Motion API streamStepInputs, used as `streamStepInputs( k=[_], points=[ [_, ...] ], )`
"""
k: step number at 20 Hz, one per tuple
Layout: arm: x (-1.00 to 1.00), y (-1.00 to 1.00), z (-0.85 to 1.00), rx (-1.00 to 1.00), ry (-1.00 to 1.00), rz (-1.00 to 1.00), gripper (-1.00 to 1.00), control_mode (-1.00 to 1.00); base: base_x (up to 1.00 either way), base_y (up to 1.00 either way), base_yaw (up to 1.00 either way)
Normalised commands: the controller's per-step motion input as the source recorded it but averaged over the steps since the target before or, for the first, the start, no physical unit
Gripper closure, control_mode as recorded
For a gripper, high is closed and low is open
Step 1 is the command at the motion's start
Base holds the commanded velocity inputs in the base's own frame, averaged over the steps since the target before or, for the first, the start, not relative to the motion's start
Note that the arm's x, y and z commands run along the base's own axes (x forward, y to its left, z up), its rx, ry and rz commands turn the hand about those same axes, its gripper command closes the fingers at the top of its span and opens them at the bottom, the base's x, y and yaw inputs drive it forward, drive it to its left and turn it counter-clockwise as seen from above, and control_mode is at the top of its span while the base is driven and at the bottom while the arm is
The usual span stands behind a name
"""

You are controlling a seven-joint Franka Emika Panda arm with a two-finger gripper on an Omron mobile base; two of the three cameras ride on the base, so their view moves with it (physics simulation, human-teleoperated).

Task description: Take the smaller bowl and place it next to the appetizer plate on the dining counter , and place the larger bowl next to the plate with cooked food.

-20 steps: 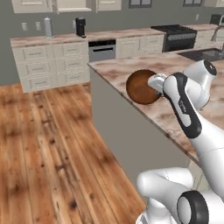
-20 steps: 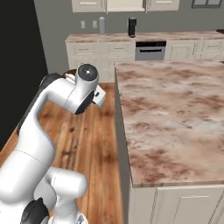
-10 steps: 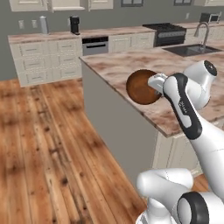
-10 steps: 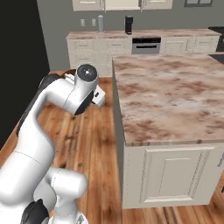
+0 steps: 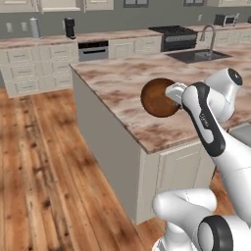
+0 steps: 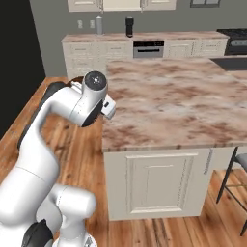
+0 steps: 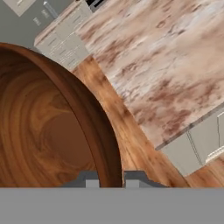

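**Gripper clamped on the rim of the wooden bowl, carried over the island edge**

From the left base view I see my two-finger gripper point(image 5: 172, 94) at the end of the white arm, pinched tight onto the rim of a small round dark reddish-brown wooden bowl point(image 5: 158, 97). The bowl is turned on its side, its open inside facing the camera, and it hangs in the air in front of the large island counter with the brown-and-cream marbled stone top point(image 5: 127, 78). It touches nothing but the gripper. In the island's top sits a sink with a curved tap point(image 5: 198, 55), and beyond the island a black range point(image 5: 175, 37) along the far wall.

From the right base view the arm's elbow and wrist block my line to the fingers, so I cannot judge the jaws here. A thin dark-brown sliver of the bowl point(image 6: 77, 83) peeks out behind the wrist, to the left of the island's near corner and clear of the stone top point(image 6: 169, 103). A grey stool point(image 6: 235, 169) stands at the right side of the island.

From the hand view the two dark finger tips point(image 7: 90, 178) sit nearly together, one on either side of the bowl's wall. The bowl's grained inside point(image 7: 43, 127) lies to the left, with the marbled top point(image 7: 166, 65) and the wooden floor point(image 7: 131, 131) past its rim.
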Motion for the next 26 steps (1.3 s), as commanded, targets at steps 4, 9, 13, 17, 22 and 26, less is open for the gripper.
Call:
streamStepInputs(
  k=[4,9,13,17,22,26],
  points=[
    [0.0,0.0,0.0,0.0,0.0,0.0,1.0,1.0,0.0,-0.79,-0.02],
    [0.0,0.0,0.0,0.0,0.0,0.0,1.0,1.0,-0.03,-0.84,-0.01],
    [0.0,0.0,0.0,0.0,0.0,0.0,1.0,1.0,-0.19,-0.89,0.0],
    [0.0,0.0,0.0,0.0,0.0,0.0,1.0,1.0,-0.27,-0.92,0.0],
    [0.0,0.0,0.0,0.0,0.0,0.0,1.0,1.0,-0.1,-0.92,-0.01],
    [0.0,0.0,0.0,0.0,0.0,0.0,1.0,1.0,0.0,-0.96,-0.02]
  ],
)
